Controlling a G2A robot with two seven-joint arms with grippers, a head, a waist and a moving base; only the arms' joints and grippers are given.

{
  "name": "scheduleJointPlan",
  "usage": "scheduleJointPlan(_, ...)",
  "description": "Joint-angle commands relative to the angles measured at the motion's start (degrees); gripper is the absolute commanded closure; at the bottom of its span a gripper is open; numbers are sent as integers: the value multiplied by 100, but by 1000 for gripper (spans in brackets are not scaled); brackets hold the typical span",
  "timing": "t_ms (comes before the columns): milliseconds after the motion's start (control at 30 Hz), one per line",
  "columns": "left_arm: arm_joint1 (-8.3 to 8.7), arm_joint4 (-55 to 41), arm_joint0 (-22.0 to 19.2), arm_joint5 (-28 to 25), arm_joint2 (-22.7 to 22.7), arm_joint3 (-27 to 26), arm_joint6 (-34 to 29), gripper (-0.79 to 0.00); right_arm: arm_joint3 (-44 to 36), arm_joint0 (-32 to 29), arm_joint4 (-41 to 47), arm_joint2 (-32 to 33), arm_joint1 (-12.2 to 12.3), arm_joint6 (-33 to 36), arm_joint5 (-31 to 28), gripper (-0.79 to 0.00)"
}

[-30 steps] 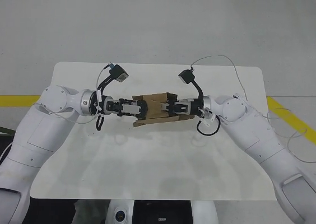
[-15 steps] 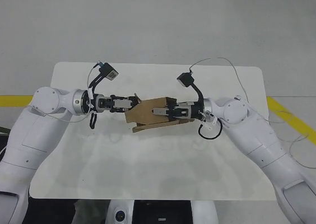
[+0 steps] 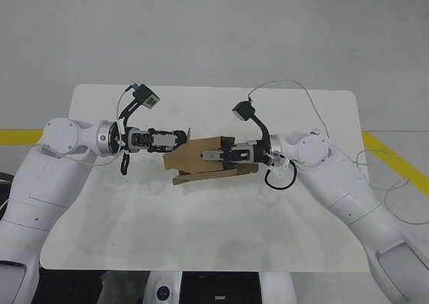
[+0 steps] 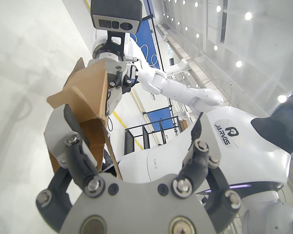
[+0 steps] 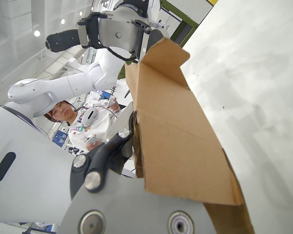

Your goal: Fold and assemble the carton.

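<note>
1. The brown carton (image 3: 185, 156) is over the middle of the white table (image 3: 199, 235).
2. The right gripper (image 3: 216, 154) is clamped on the carton.
3. The left gripper (image 3: 180, 139) has its fingers wide apart, with one finger against a flap.

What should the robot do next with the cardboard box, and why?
Probably close the left gripper on the near flap of the carton. Its fingers stand wide open with the flap's edge between them, while the right gripper grips the other end. A second hold would likely let both arms fold it.
</note>
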Motion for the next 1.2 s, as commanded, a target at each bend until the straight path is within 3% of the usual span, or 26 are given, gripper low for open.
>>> scheduleJointPlan(0,-3,16,7,11,-17,-3,-13,-785,29,-25,-67,59,-3,-119,-48,0)
scheduleJointPlan(567,-66,79,83,208,52,-115,-233,-785,-218,-314,-780,557,31,-992,-152,0)
scheduleJointPlan(1167,-131,117,76,254,54,-58,-358,-785,-69,-286,-1102,577,-130,-1438,-339,0)
